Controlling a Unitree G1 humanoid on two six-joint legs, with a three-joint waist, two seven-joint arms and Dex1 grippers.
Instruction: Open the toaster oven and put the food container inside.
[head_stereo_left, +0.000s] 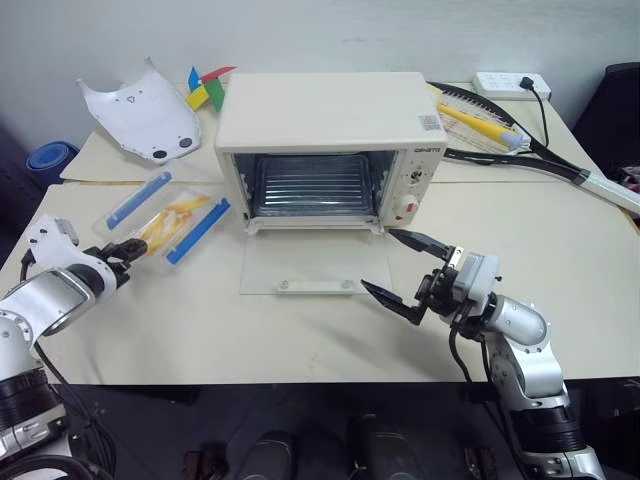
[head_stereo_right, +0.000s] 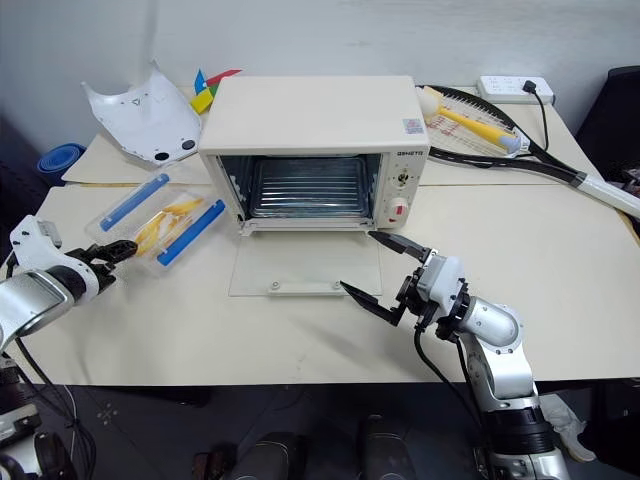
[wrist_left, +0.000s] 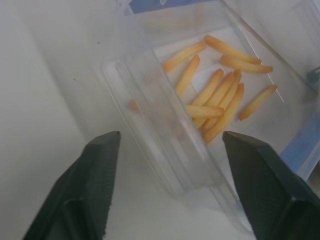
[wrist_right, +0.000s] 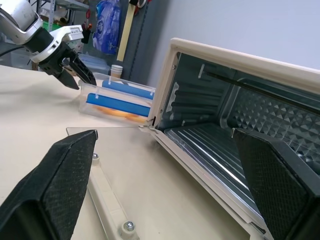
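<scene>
Far left, the left gripper (head_stereo_left: 128, 250) is sitting at the near corner of the food container (head_stereo_left: 170, 217), its fingers parted on either side of that corner and not yet pinching. The container is lying flat at centre-left on the cream bench (head_stereo_left: 560, 250), clear plastic with blue clip strips, yellow fries inside. Upper left, a white moulded shell (head_stereo_left: 145, 112) and coloured paper pieces (head_stereo_left: 205, 88) are resting behind it. Centre frame, the toaster oven (head_stereo_left: 325, 140) is standing open, boxy and cream, its glass door (head_stereo_left: 315, 263) lying flat, wire rack showing. Lower right, the right gripper (head_stereo_left: 402, 266) is hovering spread wide, empty. Upper right, a racket (head_stereo_left: 500, 135) and power strip (head_stereo_left: 510, 84) are lying.
</scene>
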